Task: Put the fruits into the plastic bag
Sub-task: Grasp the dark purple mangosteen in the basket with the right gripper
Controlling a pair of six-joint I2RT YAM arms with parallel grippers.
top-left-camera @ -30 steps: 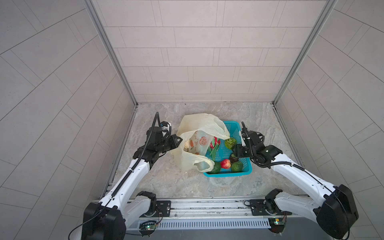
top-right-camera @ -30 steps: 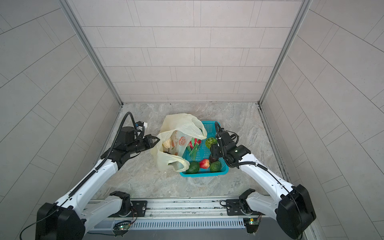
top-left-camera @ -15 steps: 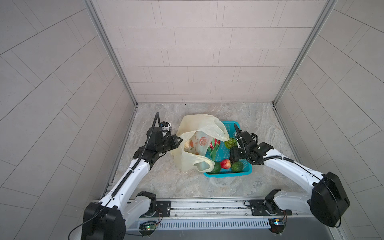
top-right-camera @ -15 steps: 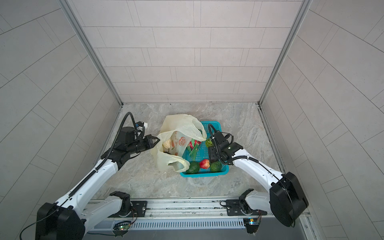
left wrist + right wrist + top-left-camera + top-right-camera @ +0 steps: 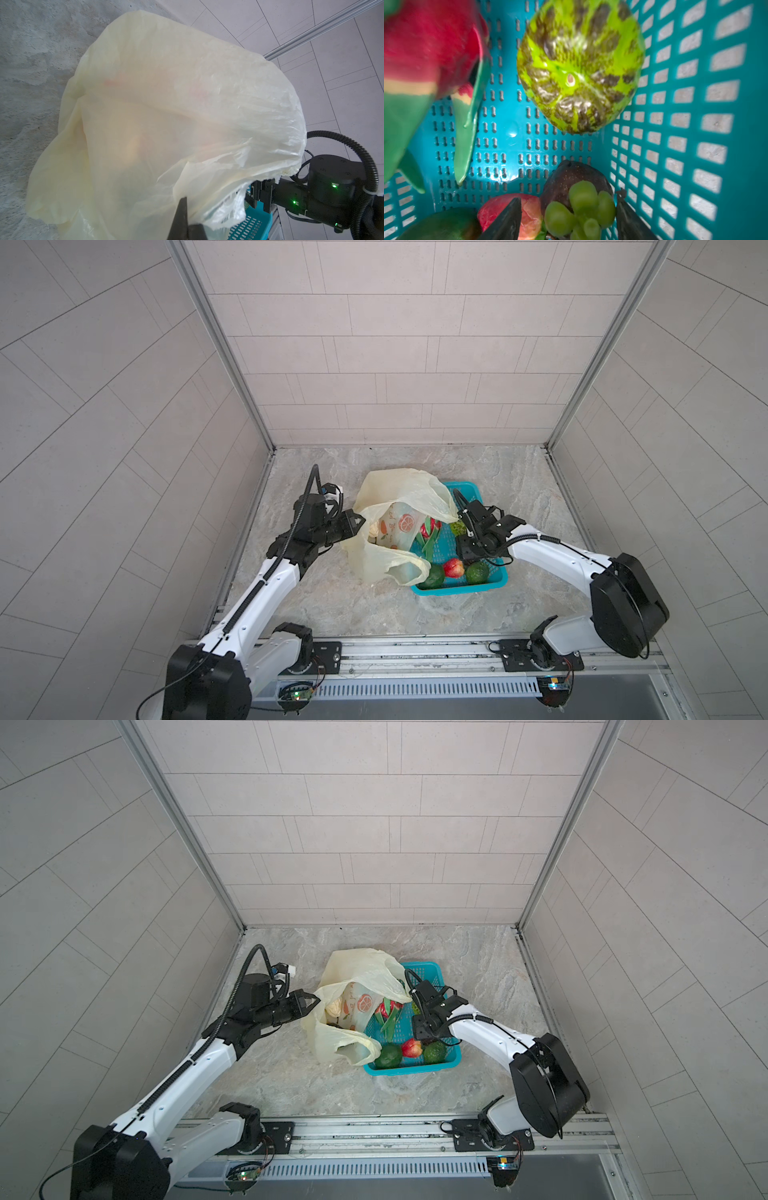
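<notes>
The cream plastic bag stands beside the teal basket in both top views. My left gripper is shut on the bag's rim and holds its mouth up; the bag fills the left wrist view. In the basket lie a red apple, two avocados, a dragon fruit and a bright green ball. My right gripper is open low inside the basket, its fingers on either side of the dark purple fruit. The apple lies just outside one finger.
The basket's perforated wall is close beside my right gripper. The bag's loose lower handle drapes over the basket's left rim. Tiled walls enclose the marble floor on three sides.
My right gripper has moved left across the basket and down among the fruits, opening slightly. The left gripper and the bag have stayed where they were.
</notes>
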